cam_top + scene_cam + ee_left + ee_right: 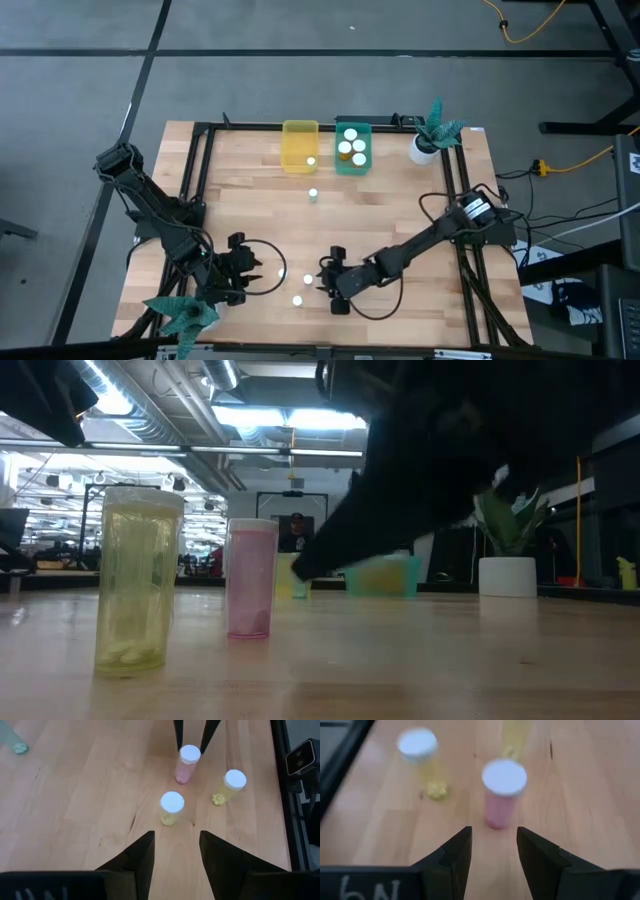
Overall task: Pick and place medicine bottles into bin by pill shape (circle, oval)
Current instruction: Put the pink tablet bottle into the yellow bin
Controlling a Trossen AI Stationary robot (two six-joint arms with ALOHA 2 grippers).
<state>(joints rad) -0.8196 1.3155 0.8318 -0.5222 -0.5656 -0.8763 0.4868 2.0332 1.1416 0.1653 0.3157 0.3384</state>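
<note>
Nine medicine bottles show in the high view, each with a round white cap. Three stand loose near the table's front edge: a pink bottle (503,795) and two yellow ones, one (171,808) nearer the left arm and one (230,786) toward the front edge. A fourth bottle (313,194) stands alone mid-table, just in front of the tubs.

Two tubs sit side by side at the far edge. The yellow tub (299,131) holds one bottle (311,160) near its front wall. The teal tub (353,165) holds four bottles (351,147), clustered together.

The right gripper (330,279) lies low over the table, its arm stretched in from the right edge. Its fingers (451,852) stand apart with nothing between them, and the pink bottle is just ahead of the gap, untouched. The left gripper (250,267) reaches in from the front-left corner, its fingers (142,854) also spread and empty, facing the nearer yellow bottle.

A white plant pot (422,152) stands at the far right corner, beside the teal tub. A green star-shaped object (183,314) lies at the front-left corner.
</note>
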